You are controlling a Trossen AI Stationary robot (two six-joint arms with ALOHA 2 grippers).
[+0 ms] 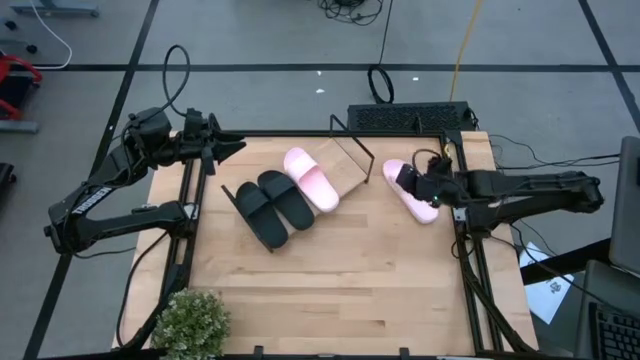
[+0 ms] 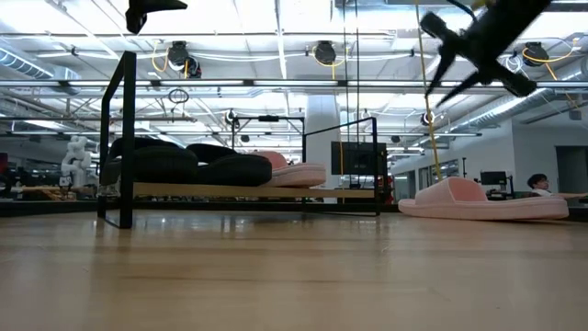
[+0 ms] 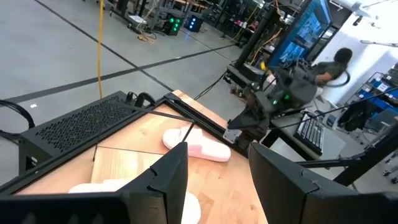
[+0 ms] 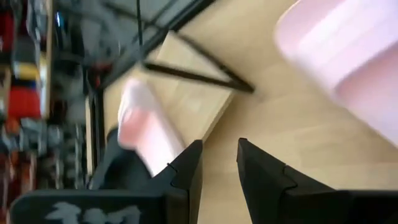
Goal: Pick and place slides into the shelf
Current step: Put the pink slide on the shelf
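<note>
While my right gripper [image 1: 428, 190] hangs just above the loose pink slide [image 1: 410, 190] near the worktop's right edge, its fingers stand partly apart and hold nothing; the level view shows that slide flat on the wood with the gripper clear over it. I judge the step in hand is taking up this last slide. To do it well I should come straight down over the wide strap, put one finger under its arch and one on top, and close only when both are seated, since a pinch on the soft edge could let it twist. Farther in, toward the middle of the far edge, the shelf [image 1: 350, 165] carries the other pink slide [image 1: 311, 179] and the black pair [image 1: 273, 203], which lie side by side and spill over its near-left end. Only the shelf's right part looks bare, so I should lift high enough to clear its wire frame. My left gripper [image 1: 230, 148] waits open at the far left corner.
</note>
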